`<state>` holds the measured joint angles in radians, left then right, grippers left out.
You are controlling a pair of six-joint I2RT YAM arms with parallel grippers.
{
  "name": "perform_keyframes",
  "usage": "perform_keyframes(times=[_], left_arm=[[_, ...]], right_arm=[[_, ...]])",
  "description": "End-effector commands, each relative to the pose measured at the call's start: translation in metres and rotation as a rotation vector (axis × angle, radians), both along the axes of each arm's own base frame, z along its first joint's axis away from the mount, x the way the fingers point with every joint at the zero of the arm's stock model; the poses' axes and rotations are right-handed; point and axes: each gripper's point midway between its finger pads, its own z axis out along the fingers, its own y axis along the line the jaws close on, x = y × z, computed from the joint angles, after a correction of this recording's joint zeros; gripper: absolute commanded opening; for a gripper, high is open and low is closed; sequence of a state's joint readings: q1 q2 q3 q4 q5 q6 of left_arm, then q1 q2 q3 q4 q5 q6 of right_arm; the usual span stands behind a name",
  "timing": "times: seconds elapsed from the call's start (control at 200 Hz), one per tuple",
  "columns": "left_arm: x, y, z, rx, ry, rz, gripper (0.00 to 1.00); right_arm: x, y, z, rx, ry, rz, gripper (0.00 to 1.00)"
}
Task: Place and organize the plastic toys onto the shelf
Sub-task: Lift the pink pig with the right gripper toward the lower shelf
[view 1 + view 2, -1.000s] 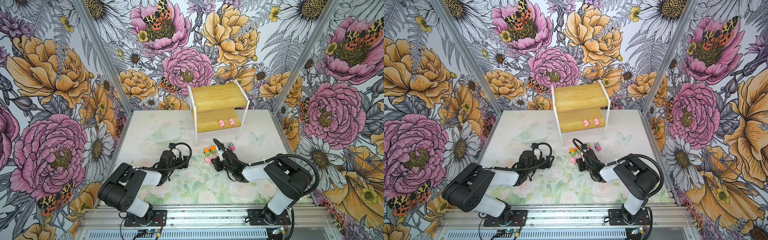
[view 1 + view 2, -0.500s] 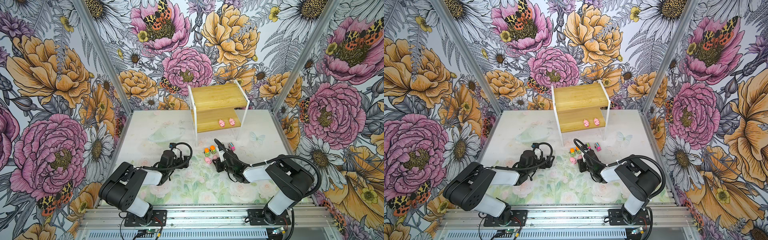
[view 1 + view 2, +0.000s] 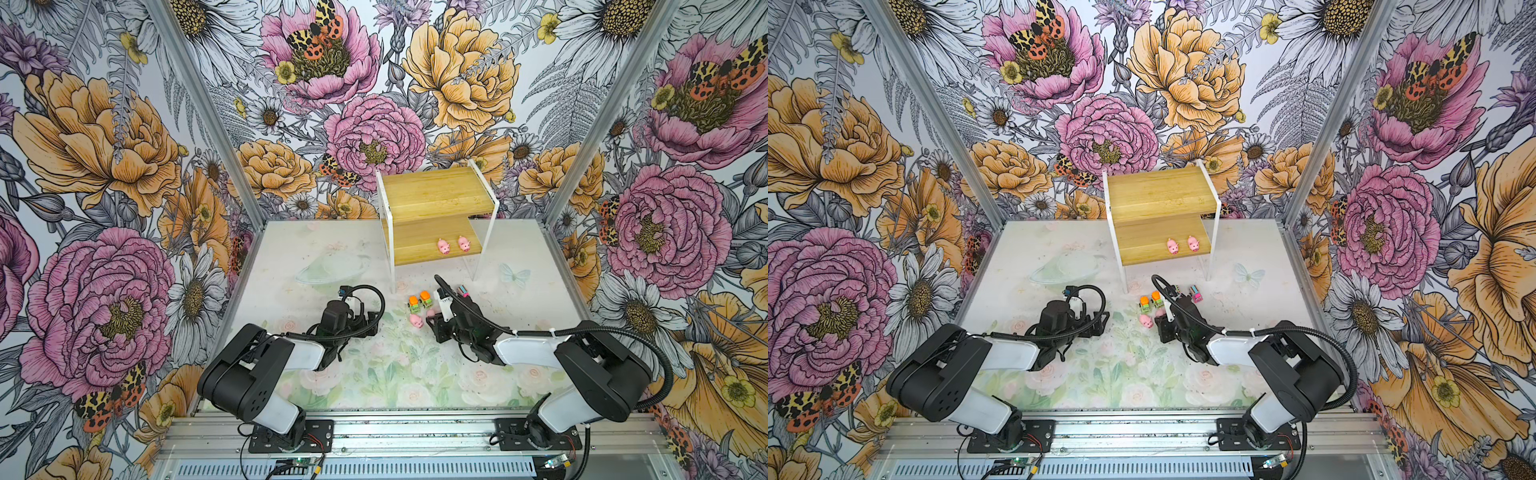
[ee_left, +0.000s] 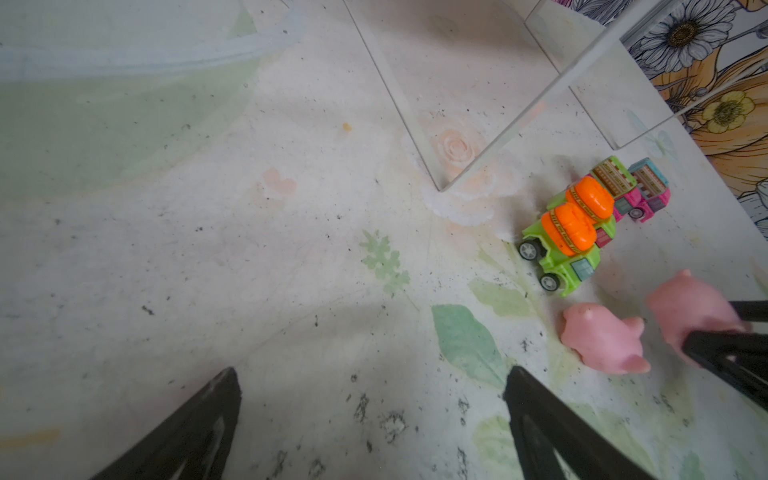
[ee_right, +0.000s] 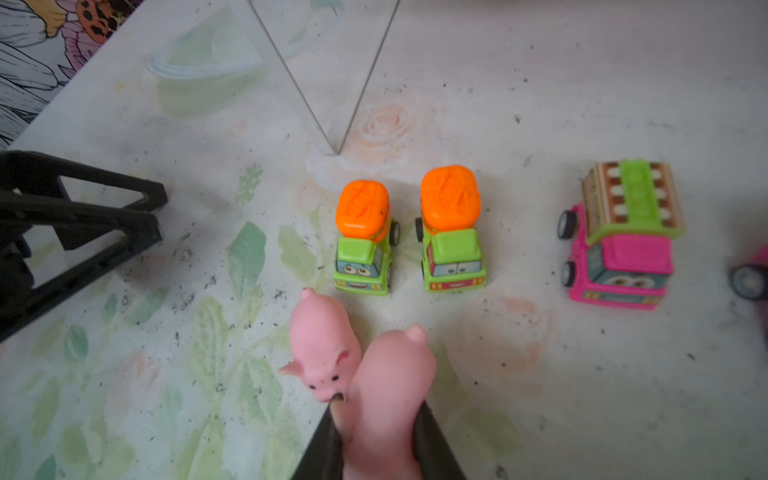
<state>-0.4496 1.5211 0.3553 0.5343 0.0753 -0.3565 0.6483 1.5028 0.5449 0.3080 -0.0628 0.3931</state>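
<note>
My right gripper [image 5: 377, 409] is shut on a pink pig [image 5: 390, 386], low over the table. A second pig [image 5: 322, 345] lies on the table touching it. Past them stand two green trucks with orange tops [image 5: 363, 237] [image 5: 453, 232]. A pink truck [image 5: 623, 245] with a striped top stands apart from them, and another [image 5: 752, 278] is cut off at the frame edge. The bamboo shelf [image 3: 436, 195] stands at the back with two pigs [image 3: 444, 247] [image 3: 464, 243] on its lower board. My left gripper [image 4: 370, 399] is open and empty over bare table, left of the toys.
The shelf's thin white front leg [image 4: 415, 137] comes down just behind the green trucks. The floral walls and metal corner posts [image 3: 577, 137] enclose the table on three sides. The right gripper's black fingers [image 4: 731, 353] reach into the left wrist view beside the loose pig [image 4: 602, 340].
The right gripper's jaws have closed onto the pink pig. Only the left arm has stayed almost where it was.
</note>
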Motion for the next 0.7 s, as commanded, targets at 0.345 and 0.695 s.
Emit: perform_keyframes(times=[0.345,0.695], left_arm=[[0.006,-0.008,0.0,0.01,-0.002,-0.028,0.99],[0.006,-0.01,0.003,0.004,-0.01,-0.036,0.99]], right_arm=[[0.063,0.01,0.165,0.102,-0.321,0.044,0.26],[0.109,0.02,0.171,0.059,-0.343,0.065,0.25]])
